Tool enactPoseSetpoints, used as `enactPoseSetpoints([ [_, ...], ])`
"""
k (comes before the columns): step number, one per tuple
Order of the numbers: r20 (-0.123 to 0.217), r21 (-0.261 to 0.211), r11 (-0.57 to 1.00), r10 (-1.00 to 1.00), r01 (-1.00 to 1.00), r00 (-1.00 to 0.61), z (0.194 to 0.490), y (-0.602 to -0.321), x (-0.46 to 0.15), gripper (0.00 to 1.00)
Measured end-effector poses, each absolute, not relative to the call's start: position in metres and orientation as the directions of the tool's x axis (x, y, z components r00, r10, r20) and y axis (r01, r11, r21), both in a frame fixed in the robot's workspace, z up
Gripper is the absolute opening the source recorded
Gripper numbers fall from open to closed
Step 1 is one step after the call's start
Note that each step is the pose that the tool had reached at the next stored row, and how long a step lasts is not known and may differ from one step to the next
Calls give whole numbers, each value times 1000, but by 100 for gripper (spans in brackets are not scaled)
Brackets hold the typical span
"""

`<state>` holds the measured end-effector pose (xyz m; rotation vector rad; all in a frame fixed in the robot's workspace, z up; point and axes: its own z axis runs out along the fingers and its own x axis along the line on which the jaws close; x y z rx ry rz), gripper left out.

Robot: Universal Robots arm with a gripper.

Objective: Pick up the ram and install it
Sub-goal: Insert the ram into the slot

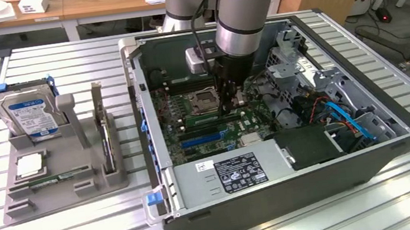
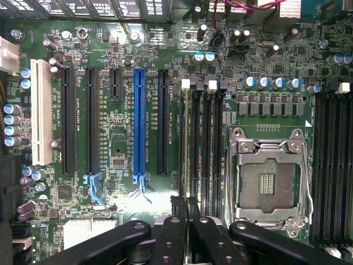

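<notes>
My gripper [image 1: 232, 104] reaches down inside the open computer case [image 1: 281, 212], low over the motherboard [image 1: 216, 134] beside the CPU socket [image 1: 204, 98]. In the wrist view the black fingertips [image 2: 177, 208] stand together, shut on the end of the ram [image 2: 187, 143]. The ram is a thin green stick seen edge-on. It stands in the memory slot nearest the expansion slots, with a white latch [image 2: 185, 84] at its far end. The neighbouring memory slots [image 2: 212, 138] look dark.
A blue expansion slot [image 2: 139, 121] and black ones lie beside the memory slots, and the CPU socket [image 2: 269, 182] is on the other side. The power supply [image 1: 229, 174] and drive cage [image 1: 294, 67] crowd the case. A grey fixture [image 1: 65, 193] holds a blue-labelled hard drive [image 1: 30, 114].
</notes>
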<state>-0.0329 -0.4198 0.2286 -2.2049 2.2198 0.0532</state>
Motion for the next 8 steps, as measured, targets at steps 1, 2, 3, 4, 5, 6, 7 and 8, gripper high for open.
enactPoseSetpoints([
  [1, -33, 15, 6, -999, -1000, -7, 228, -420, -33, 11],
  [2, -33, 15, 7, -999, -1000, -7, 228, -420, -33, 11],
  [3, -33, 15, 6, -999, -1000, -7, 228, -420, -33, 11],
  [4, -33, 15, 6, -999, -1000, -7, 228, -420, -33, 11],
  [5, -33, 15, 6, -999, -1000, -7, 228, -420, -33, 11],
  [6, -33, 15, 7, -999, -1000, -7, 228, -420, -33, 11],
  [7, -33, 15, 6, -999, -1000, -7, 228, -420, -33, 11],
  [8, -33, 15, 7, -999, -1000, -7, 228, -420, -33, 11],
])
